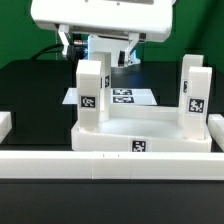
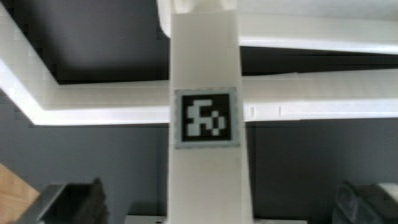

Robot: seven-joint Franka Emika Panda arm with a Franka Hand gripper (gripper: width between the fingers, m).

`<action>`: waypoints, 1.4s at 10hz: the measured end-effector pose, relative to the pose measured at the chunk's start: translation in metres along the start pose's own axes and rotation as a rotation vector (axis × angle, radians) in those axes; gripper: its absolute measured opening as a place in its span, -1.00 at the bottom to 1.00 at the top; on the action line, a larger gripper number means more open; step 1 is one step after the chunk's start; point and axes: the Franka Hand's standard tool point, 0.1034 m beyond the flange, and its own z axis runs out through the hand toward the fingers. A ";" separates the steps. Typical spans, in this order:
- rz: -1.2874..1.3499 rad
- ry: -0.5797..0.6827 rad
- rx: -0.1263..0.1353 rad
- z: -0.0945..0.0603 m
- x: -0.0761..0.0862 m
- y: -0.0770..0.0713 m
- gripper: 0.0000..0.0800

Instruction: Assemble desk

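ext view — tabletop point(image 1: 140, 138) lies inverted, lower centre of frame, just behind the front border rail point(image 1: 110, 165). four legs stand upright on it: a front-and-back pair centre-left, another pair point(image 1: 194, 92) at right edge. gripper point(image 1: 98, 55) sits upper centre, above and behind left pair, apart from it; jaws look spread, nothing between them. marker board point(image 1: 122, 96) lies flat on the dark table behind the tabletop.

risk (judgement): one left leg prob. only just seated. if not fully home in its socket, a brush from a finger on the way up could tilt or unseat it. can't tell socket seating from here.

wrist view — one leg point(image 2: 205, 110) runs up centre of frame, tag facing cam. both fingers point(image 2: 71, 205) show dark at lower corners, wide apart, well clear of the leg — holding nothing. white tabletop wall point(image 2: 107, 95) crosses behind.

count: legs visible 4, tabletop 1, gripper 1, marker board 1.
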 end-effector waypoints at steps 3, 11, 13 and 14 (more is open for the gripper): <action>0.001 -0.006 0.004 -0.002 0.001 0.001 0.62; 0.040 -0.121 0.060 -0.013 0.009 0.015 0.62; 0.058 -0.285 0.118 -0.007 0.005 0.006 0.62; 0.042 -0.354 0.139 -0.005 0.005 0.005 0.62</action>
